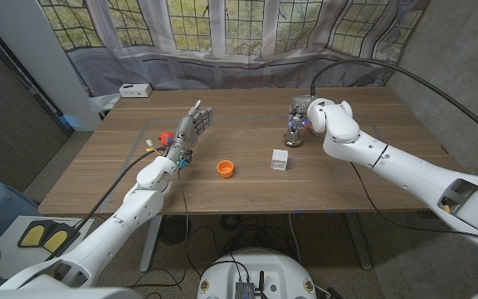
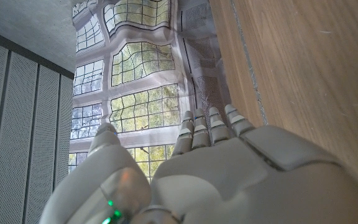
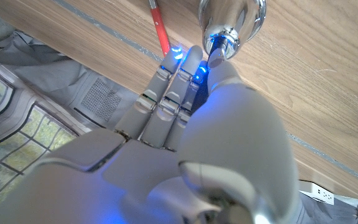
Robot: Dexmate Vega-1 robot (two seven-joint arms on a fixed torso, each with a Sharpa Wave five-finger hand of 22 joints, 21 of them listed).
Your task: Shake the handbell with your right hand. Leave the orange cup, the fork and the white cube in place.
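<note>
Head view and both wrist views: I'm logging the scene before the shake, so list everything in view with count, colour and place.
handbell: one, shiny silver, far right of the table, at the right hand.
fork: one, red handle, on the table beyond the right hand's fingers.
orange cup: one, orange, table middle.
white cube: one, white, right of the cup.
small white box: one, far left table corner.
table: one, brown wood.
left hand: white and grey, fingers apart, left of the cup.
right hand: white, fingers at the handbell; grip unclear.
</note>
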